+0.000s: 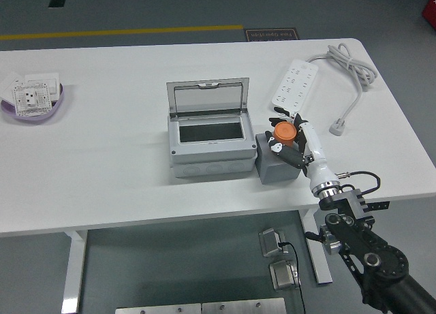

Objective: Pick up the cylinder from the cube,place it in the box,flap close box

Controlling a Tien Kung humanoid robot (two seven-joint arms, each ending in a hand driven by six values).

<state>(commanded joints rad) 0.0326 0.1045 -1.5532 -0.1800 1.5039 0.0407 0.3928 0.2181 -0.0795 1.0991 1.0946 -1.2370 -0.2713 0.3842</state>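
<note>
Orange cylinder [284, 131] is sitting upright on top of the grey cube [276, 165], at the cube's far right part. Right hand [293, 138] is reaching in from the lower right, white forearm trailing back to the black arm at the picture's bottom corner. Its fingers [289, 155] are curling around the cylinder, black fingertips showing on the near side and far side of it, so it is gripping the cylinder. Cannot tell whether the cylinder's base is touching the cube or lifting just clear of it.

Grey box [208, 150] is standing just left of the cube, the 2 touching or nearly touching side by side. Box flap [208, 97] is standing open, tilting back toward the far side, clear window in it. Box interior is looking dark, contents too dim to make out.

White power strip [296, 84] is lying on the tabletop [109, 164] beyond the hand, its cable looping toward the far right corner and ending in a plug. Purple bowl [34, 108] holding white socket parts is sitting at the far left, well apart from the box.
</note>
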